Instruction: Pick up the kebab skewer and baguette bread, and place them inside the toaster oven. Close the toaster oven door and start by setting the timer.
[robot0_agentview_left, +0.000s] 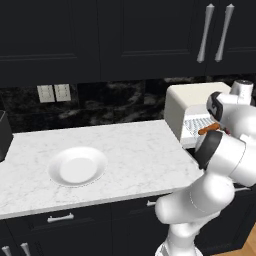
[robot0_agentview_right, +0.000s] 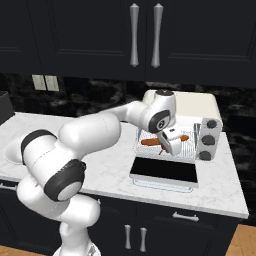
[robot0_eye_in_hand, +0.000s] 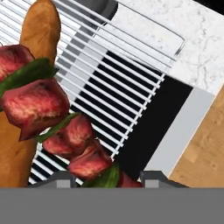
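Observation:
In the hand view my gripper (robot0_eye_in_hand: 107, 178) is open around the kebab skewer (robot0_eye_in_hand: 65, 140), its red-brown meat chunks and green pieces running up from between the fingertips. The skewer lies over the wire rack (robot0_eye_in_hand: 122, 87) of the toaster oven (robot0_agentview_right: 200, 107). The baguette bread (robot0_eye_in_hand: 38, 30) lies on that rack, just beside and under the skewer. From the right base view the gripper (robot0_agentview_right: 167, 145) reaches into the oven's open mouth above the baguette bread (robot0_agentview_right: 149, 142). The toaster oven door (robot0_agentview_right: 165, 170) lies folded down flat, dark glass up. From the left, the toaster oven (robot0_agentview_left: 187, 100) and one end of the baguette bread (robot0_agentview_left: 209, 129) show past my arm.
A white plate (robot0_agentview_left: 77, 166) sits on the marble counter (robot0_agentview_left: 135, 150) to the left. A dark slot toaster (robot0_agentview_left: 4, 132) stands at the far left edge. The oven's knobs (robot0_agentview_right: 210, 132) are on its right side. Dark cabinets hang above.

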